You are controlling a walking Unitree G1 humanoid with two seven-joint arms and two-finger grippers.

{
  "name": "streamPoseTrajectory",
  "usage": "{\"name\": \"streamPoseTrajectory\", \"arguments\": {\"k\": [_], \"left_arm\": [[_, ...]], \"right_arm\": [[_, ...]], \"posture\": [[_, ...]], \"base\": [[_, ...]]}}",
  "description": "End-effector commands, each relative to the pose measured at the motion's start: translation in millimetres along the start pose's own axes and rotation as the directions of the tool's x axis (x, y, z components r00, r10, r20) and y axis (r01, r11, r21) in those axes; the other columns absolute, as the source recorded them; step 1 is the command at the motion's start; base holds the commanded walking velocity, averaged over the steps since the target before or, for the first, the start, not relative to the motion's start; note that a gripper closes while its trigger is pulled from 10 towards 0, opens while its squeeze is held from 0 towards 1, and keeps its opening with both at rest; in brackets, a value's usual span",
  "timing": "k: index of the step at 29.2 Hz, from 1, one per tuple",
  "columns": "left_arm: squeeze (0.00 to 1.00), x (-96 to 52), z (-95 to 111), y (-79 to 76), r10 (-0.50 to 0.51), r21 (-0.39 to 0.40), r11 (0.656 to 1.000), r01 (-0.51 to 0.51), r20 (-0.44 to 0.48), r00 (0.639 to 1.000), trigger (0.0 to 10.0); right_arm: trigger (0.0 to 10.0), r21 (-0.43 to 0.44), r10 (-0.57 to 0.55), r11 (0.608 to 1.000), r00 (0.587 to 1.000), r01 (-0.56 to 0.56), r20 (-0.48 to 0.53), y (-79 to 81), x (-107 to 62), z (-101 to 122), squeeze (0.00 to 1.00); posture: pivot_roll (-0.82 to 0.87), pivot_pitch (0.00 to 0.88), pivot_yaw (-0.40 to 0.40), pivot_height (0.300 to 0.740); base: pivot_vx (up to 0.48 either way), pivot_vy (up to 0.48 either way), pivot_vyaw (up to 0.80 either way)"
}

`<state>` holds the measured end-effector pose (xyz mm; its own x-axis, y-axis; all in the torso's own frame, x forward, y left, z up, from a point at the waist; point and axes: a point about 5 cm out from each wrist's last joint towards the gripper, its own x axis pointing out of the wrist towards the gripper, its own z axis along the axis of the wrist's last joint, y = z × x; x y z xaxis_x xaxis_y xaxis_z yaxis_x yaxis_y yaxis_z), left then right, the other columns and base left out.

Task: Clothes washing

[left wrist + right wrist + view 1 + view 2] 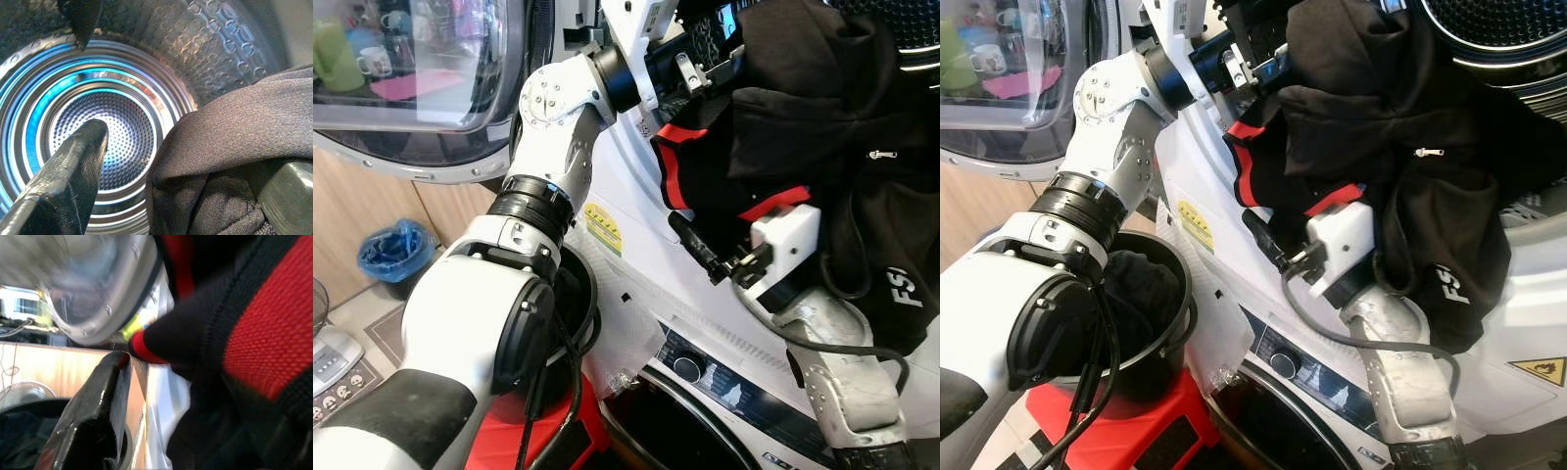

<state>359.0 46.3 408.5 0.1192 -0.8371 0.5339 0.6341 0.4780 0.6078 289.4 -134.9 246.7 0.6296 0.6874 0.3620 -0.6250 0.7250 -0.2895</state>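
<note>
Left gripper (88,83): jaws apart inside the drum (98,127), aimed at the perforated back wall, dark cloth bunched beside them. Looks like it has let go or is pushing the load in.

Right gripper (697,250): centre of frame, black fingers (690,240) pressed into the underside of the black garment (803,108) with red trim; can't tell whether the jaws are pinching cloth or just propping it. Likely supporting the hanging part so it doesn't slide off the drum lip.

Garment: upper right of frame, draped over the drum opening, half in and half hanging down the white washer front (636,294).

Black bucket (1151,304) with more dark laundry, lower left, on a red stool (1136,421) just beside the machine, handy for the next grab. Washer door (421,78) swung open at upper left.

Loading step, not finished.
</note>
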Motion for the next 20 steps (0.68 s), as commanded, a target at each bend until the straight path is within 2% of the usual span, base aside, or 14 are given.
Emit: {"name": "streamPoseTrajectory", "arguments": {"k": [1, 2, 5, 7, 9, 13, 16, 17, 20], "left_arm": [[0.00, 2.2, 3, -0.3, -0.009, 0.017, 1.000, 0.009, 0.000, 1.000, 10.0], [0.00, 2.2, 3, -0.3, -0.009, 0.017, 1.000, 0.009, 0.000, 1.000, 10.0], [0.00, 2.3, 2, -0.9, -0.008, 0.016, 1.000, 0.008, -0.002, 1.000, 10.0], [0.00, 2.3, 2, -1.1, -0.008, 0.015, 1.000, 0.008, -0.002, 1.000, 10.0], [0.00, 2.1, 0, -3.3, -0.022, 0.010, 1.000, 0.022, -0.015, 1.000, 10.0], [0.00, 2.3, -4, -7.7, -0.059, -0.006, 0.998, 0.059, -0.036, 0.998, 10.0], [0.00, 1.2, -13, -19.9, -0.151, -0.035, 0.988, 0.149, -0.073, 0.986, 10.0], [0.00, 0.2, -17, -30.7, -0.215, -0.066, 0.975, 0.211, -0.062, 0.975, 10.0], [0.00, -0.1, -19, -37.4, -0.249, -0.091, 0.965, 0.244, -0.049, 0.967, 10.0]], "right_arm": [[10.0, -0.103, 0.004, 0.995, 0.988, 0.011, 0.153, -16.2, -12.6, 41, 0.00], [10.0, -0.103, 0.004, 0.995, 0.988, 0.011, 0.153, -16.2, -12.6, 41, 0.00], [10.0, -0.185, -0.010, 0.982, 0.988, 0.039, 0.156, -37.3, -8.1, 56, 0.00], [10.0, -0.198, -0.006, 0.979, 0.987, 0.039, 0.163, -40.2, -6.4, 60, 0.00], [10.0, -0.227, -0.019, 0.971, 0.976, 0.070, 0.217, -53.5, 7.3, 78, 0.00], [10.0, -0.229, -0.020, 0.970, 0.964, 0.083, 0.265, -57.9, 17.3, 89, 0.00], [10.0, -0.226, 0.004, 0.972, 0.950, 0.070, 0.313, -56.7, 29.3, 98, 0.00], [10.0, -0.242, 0.011, 0.968, 0.946, 0.072, 0.325, -58.6, 39.4, 103, 0.00], [10.0, -0.256, 0.002, 0.963, 0.944, 0.087, 0.331, -62.7, 46.4, 107, 0.00]], "posture": [[0.00, 0.142, -0.052, 0.740], [0.00, 0.142, -0.052, 0.740], [0.00, 0.142, -0.051, 0.740], [0.00, 0.142, -0.051, 0.740], [0.00, 0.148, -0.051, 0.740], [0.01, 0.149, -0.051, 0.740], [0.01, 0.150, -0.045, 0.740], [0.01, 0.150, -0.044, 0.740], [0.01, 0.148, -0.045, 0.740]], "base": [[0.000, 0.000, 0.00], [0.000, 0.000, 0.00], [0.000, 0.000, 0.00], [0.000, 0.000, 0.00], [0.000, 0.000, 0.00], [0.000, 0.000, 0.00], [0.000, 0.000, 0.00], [0.000, 0.000, 0.00], [0.000, 0.000, 0.00]]}}
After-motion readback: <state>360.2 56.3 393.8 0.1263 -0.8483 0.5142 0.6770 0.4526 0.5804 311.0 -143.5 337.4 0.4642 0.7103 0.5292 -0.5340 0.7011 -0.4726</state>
